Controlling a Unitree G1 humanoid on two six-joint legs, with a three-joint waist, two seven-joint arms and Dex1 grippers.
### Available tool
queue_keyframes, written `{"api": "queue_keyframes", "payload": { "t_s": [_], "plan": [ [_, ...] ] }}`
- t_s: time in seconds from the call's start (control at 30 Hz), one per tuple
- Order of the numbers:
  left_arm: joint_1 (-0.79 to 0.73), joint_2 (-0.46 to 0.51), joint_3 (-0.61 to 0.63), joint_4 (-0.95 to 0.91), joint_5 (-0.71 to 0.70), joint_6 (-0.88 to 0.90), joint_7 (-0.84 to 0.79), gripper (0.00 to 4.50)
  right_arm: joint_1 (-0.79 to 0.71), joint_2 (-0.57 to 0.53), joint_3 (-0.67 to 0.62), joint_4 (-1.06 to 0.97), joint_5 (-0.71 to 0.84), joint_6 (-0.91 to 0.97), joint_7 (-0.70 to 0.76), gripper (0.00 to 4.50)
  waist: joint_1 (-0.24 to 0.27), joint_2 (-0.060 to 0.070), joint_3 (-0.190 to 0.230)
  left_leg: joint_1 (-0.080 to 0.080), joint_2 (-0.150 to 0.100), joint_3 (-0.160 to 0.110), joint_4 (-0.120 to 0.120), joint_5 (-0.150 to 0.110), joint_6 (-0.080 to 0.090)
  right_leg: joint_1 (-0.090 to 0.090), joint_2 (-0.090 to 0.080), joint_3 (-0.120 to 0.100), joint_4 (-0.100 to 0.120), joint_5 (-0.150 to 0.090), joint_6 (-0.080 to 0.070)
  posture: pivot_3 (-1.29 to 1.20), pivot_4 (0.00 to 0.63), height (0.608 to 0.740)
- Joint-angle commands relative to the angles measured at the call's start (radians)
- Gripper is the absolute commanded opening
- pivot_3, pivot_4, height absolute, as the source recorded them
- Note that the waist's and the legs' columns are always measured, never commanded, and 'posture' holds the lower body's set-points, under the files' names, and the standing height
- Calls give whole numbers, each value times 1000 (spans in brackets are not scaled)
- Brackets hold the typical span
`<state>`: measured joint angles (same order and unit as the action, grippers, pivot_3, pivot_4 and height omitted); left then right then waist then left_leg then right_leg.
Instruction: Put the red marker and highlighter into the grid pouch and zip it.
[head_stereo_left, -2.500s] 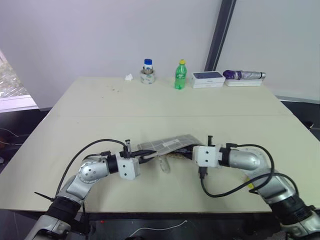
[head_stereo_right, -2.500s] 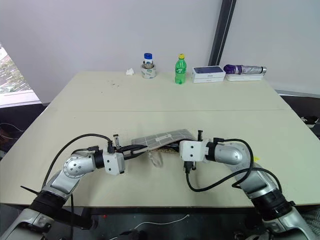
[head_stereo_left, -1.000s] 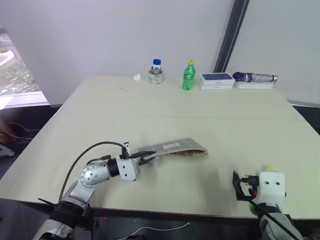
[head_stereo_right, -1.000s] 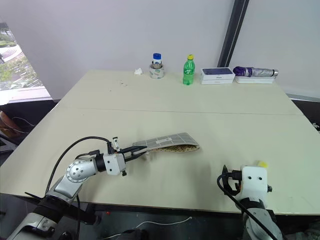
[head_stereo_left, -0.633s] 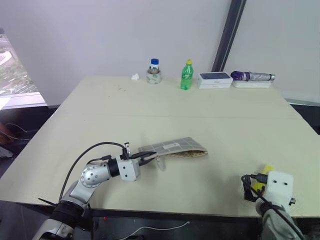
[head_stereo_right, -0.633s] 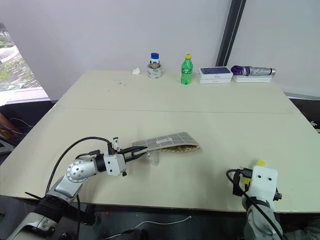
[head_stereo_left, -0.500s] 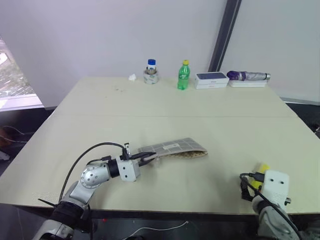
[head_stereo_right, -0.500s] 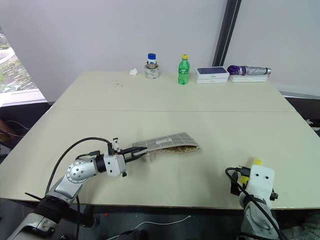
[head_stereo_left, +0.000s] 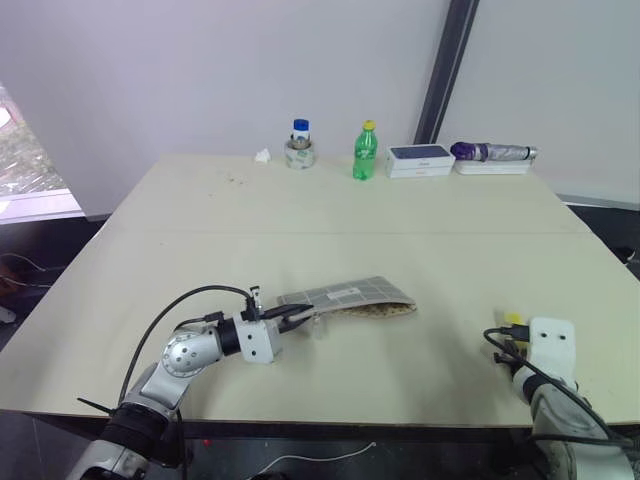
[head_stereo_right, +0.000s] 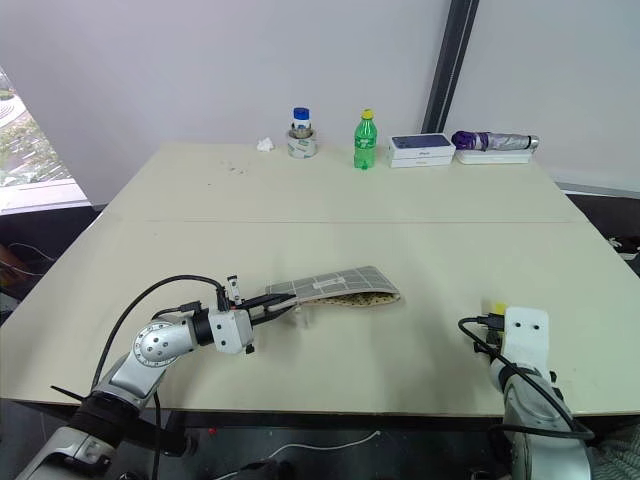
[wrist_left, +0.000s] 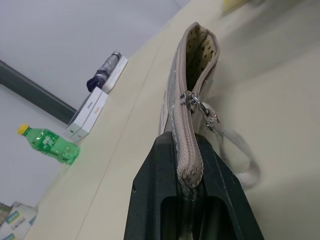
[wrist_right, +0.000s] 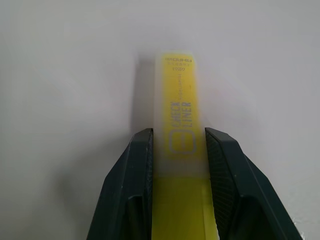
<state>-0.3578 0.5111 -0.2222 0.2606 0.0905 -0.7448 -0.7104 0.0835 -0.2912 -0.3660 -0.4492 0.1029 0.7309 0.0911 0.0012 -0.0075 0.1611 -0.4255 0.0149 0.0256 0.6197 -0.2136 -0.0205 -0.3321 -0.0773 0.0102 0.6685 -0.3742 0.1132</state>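
The big table (head_stereo_left: 330, 215) holds the grid pouch (head_stereo_left: 350, 296) near its middle, mouth open at the right end. The left gripper (head_stereo_left: 300, 314) pinches the pouch's left end tight. Near the right edge, the right gripper (wrist_right: 179, 145) has its jaws pressed on both sides of the highlighter (wrist_right: 180, 100)

"CHECK LINER" on highlighter (wrist_right: 180, 131)
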Motion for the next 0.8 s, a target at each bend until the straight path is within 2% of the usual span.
{"api": "queue_keyframes", "payload": {
  "t_s": [0.03, 0.23, 0.3, 0.37, 0.53, 0.67, 0.8],
  "plan": [
    [-9, -5, -1, -26, 3, -6, 15, 0, -5, -112, 73, 16, 16, -309, 214, 894, -11, 1, 0, 0, 0, 0, 0, 0, 0, 0, 0, 0, 0, 0, 0, 0, 150, 740],
    [-18, -6, 4, -15, 8, -7, 17, 0, -6, -240, 128, -13, 115, -610, 518, 894, -14, 0, 1, 0, 0, 1, 0, 0, 0, -1, 1, 1, 0, 0, 0, 0, 150, 740],
    [-18, -6, 4, -15, 10, -7, 18, 0, 6, -285, 168, -18, 106, -668, 587, 894, -14, 0, 1, 0, 1, 0, 0, 0, 0, 0, 1, 1, 0, 0, 0, 0, 150, 740],
    [-18, -9, 3, -17, 11, -3, 20, 0, 19, -340, 226, -4, 25, -766, 631, 894, -11, 0, 1, 0, 1, 0, 2, 0, 0, 1, 1, 0, 0, 0, 0, 0, 150, 740],
    [-14, -17, 0, -29, 17, 9, 25, 0, 32, -393, 279, 79, -83, -909, 644, 894, -11, -1, 1, 0, 1, -1, 6, -1, 2, 4, 0, -1, 0, 0, 0, 0, 150, 740],
    [-14, -18, -3, -33, 20, 23, 22, 0, 16, -396, 277, 126, -96, -928, 628, 894, -12, -1, 1, 0, 1, -1, 9, -2, 3, 6, 0, -2, 0, 0, 1, 0, 150, 740],
    [-18, -19, 1, -31, 19, 29, 22, 0, 12, -424, 294, 185, -178, -1007, 616, 894, -11, -1, 1, 1, 1, -1, 9, -2, 3, 6, 0, -2, 0, 0, 1, 0, 150, 740]
  ]
}}
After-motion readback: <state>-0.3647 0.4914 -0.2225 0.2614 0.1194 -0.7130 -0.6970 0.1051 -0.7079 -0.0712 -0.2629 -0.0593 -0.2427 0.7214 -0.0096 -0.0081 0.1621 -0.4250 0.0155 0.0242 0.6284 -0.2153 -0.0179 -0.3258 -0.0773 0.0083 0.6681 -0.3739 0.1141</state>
